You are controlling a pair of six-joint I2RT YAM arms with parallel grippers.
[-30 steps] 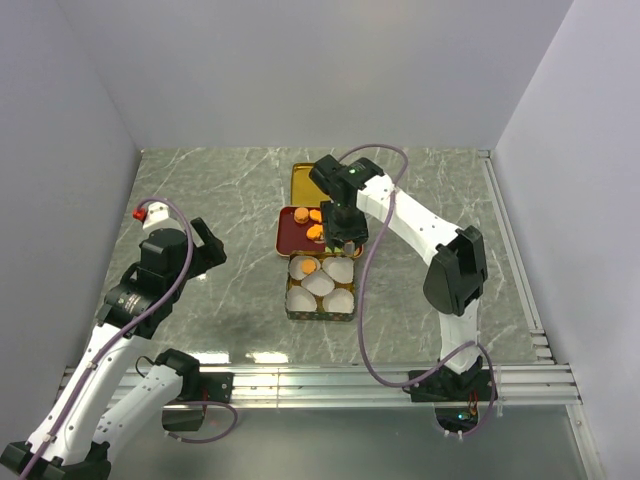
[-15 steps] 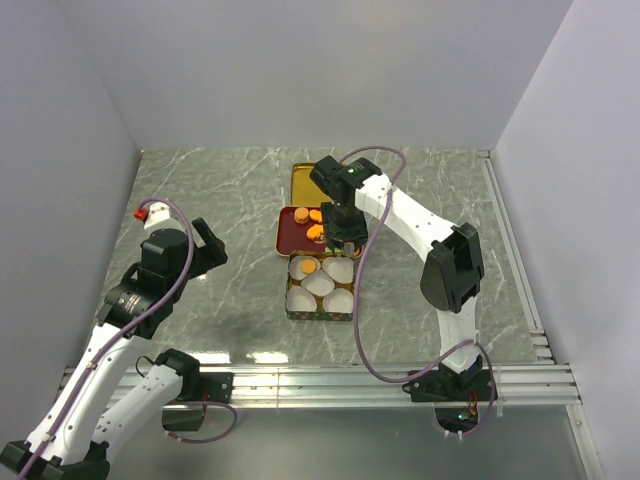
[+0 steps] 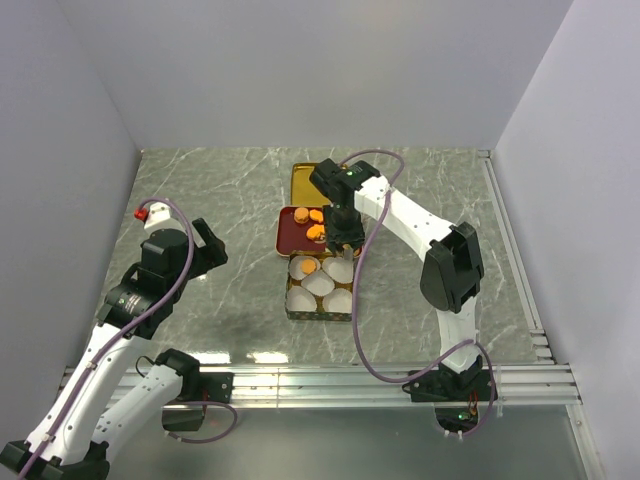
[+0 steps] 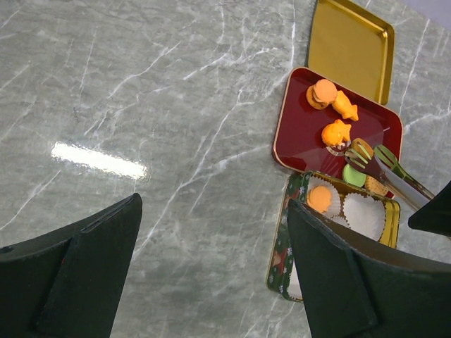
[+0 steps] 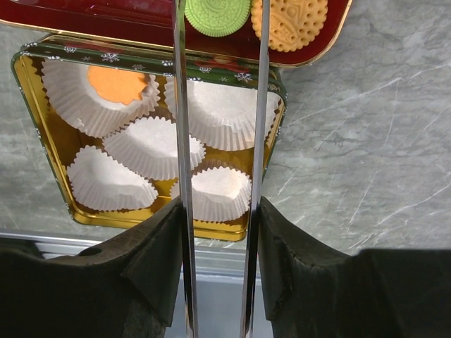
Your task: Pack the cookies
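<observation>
setting: grey marbled table [image 3: 220,190], pale walls on three sides, two white arms bolted at the near edge
left gripper [image 4: 211,208]: two dark fingers spread wide over bare table, nothing between them, well to the left of the tray and tin
right gripper [image 3: 343,248]: fitted with two long thin metal blades, held parallel with a clear gap, reaching over the tin to the near edge of the tray; blade ends cut off at the frame edge in the wrist view, so cannot tell whether they touch anything
cookies [image 4: 324,93]: mostly on the red tray [image 4: 303,134]; an orange round and a fish-shaped piece [image 4: 345,105] near the far edge, another orange piece just nearer
green cookie [image 5: 217,14]: flat on the tray's near edge, seen in the gap between the two blades
tan cookie [image 5: 290,22]: just beside the green one, outside the blades, stamped with a fine pattern too small to read
packed so far: one orange cookie [image 5: 118,83] lying in a corner cup nearest the tray
tin [image 5: 141,62]: rectangular, gold inside, touching the tray's near edge
paper cups [image 5: 151,148]: five white fluted cups filling the tin, four with nothing in them
gold lid [image 4: 350,46]: lying open side up, just beyond the tray
print: small white snowflakes on the tin's green rim; red and white decoration on its green side, too small to make out
</observation>
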